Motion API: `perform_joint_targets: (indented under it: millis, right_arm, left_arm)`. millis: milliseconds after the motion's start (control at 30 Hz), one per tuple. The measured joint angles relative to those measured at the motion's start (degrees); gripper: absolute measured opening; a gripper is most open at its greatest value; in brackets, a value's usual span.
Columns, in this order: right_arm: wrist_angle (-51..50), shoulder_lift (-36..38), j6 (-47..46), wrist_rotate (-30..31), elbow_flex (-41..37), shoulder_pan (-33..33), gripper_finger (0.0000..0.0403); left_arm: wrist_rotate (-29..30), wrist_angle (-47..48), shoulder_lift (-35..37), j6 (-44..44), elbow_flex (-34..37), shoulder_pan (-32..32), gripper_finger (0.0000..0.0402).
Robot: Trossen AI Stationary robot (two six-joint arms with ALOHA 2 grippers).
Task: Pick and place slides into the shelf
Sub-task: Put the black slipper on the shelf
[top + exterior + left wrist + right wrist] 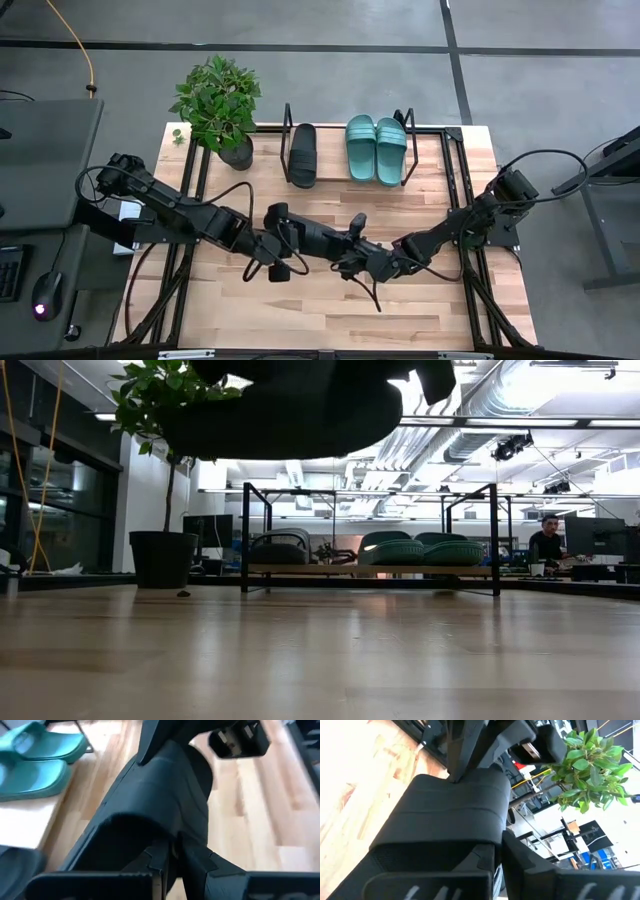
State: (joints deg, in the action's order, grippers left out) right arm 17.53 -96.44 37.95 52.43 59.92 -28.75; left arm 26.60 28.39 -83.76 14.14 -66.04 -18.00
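A black slide [328,241] hangs in the air over the table's middle, between my two grippers. In the low view it is the dark shape [280,410] at the top, well above the tabletop. My left gripper [292,243] is shut on its left end and my right gripper [362,262] on its right end. The shelf [345,178] stands at the far edge. On its board lie another black slide [303,155] and two teal slides [362,148] [391,150], flat on their soles. My left gripper holds the black slide's left end [145,837], pinched between its two fingers [200,862]. It comes slanting down from the table's left and lies along the slide, which is lifted clear. My right gripper holds the slide's right end [465,837], pinched between its fingers [525,857]. It comes roughly level from the table's right, along the slide.
A potted plant [218,105] stands at the far left corner beside the shelf. On the shelf board there is a free gap [332,165] between the black slide and the teal pair. Black cables [370,290] hang below the grippers. A person [545,540] sits beyond the table.
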Motion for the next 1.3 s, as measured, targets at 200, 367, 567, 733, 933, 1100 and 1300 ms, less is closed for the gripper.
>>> perform_joint_targets:
  millis: [200,367,567,733,933,1100,1300]
  right_arm:
    - [-0.4,0.0,-1.1,1.8,0.0,-0.1,0.0001]
    - [-0.9,0.0,-2.0,3.1,0.0,0.1,0.0]
    - [-1.0,0.0,-2.2,6.3,0.0,0.3,0.0]
    - [-1.6,0.6,-3.8,9.9,0.0,1.2,0.0]
    - [-2.0,1.6,-8.1,13.9,0.0,3.4,0.0]
    - [-3.6,3.6,-10.8,16.4,0.0,5.3,0.0]
    - [-10.9,7.2,-19.7,16.4,0.1,8.6,0.0]
  left_arm:
    - [4.1,6.0,0.0,-0.1,0.1,0.0,0.0028]
    - [6.2,10.0,0.0,0.9,0.1,0.0,0.0028]
    - [11.1,11.3,0.0,0.9,0.1,0.0,0.0028]
    - [15.3,15.5,0.4,2.8,-2.1,0.0,0.0028]
    - [19.7,21.0,0.5,4.8,-3.7,-1.4,0.0028]
    - [29.4,22.9,1.5,6.1,-3.7,-4.1,0.0028]
    - [35.9,23.7,4.6,6.7,-3.7,-6.2,0.0028]
